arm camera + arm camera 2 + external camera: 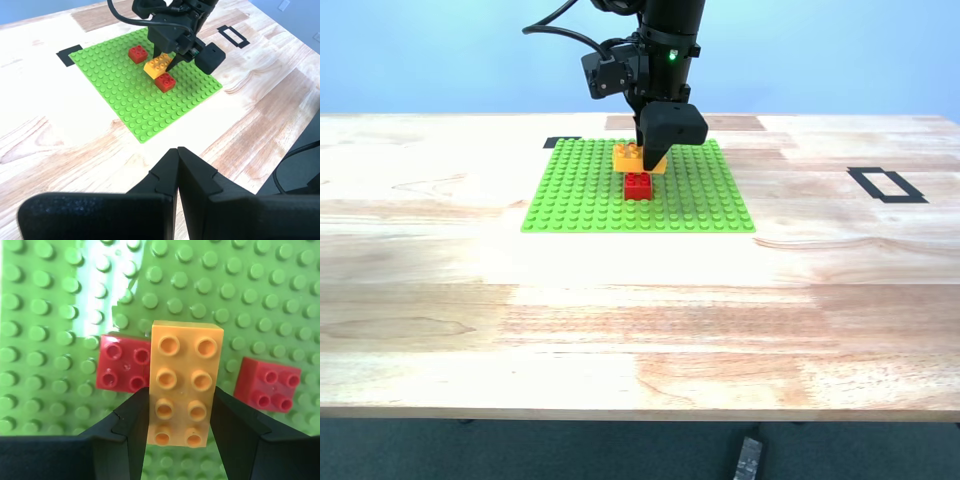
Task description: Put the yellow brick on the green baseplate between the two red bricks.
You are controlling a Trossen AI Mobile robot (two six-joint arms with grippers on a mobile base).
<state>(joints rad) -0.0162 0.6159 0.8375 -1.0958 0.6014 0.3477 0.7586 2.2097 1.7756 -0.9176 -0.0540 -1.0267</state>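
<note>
My second gripper (180,405) is shut on the orange-yellow brick (184,382), its fingers pressing the brick's long sides. In the exterior view this gripper (645,160) holds the yellow brick (632,157) over the middle of the green baseplate (580,200), just behind a red brick (638,186). Both red bricks (137,53) (165,82) show in the first wrist view, with the yellow brick (157,66) tilted between them. In the second wrist view the yellow brick overlaps the edge of one red brick (122,362); the other (267,383) stands apart. My first gripper (177,170) is shut and empty, far from the plate.
A black tape rectangle (887,185) is marked on the wooden table at the exterior view's right. A small black tape mark (562,142) sits at the baseplate's far corner. A dark object (748,457) lies on the floor below the table's front edge.
</note>
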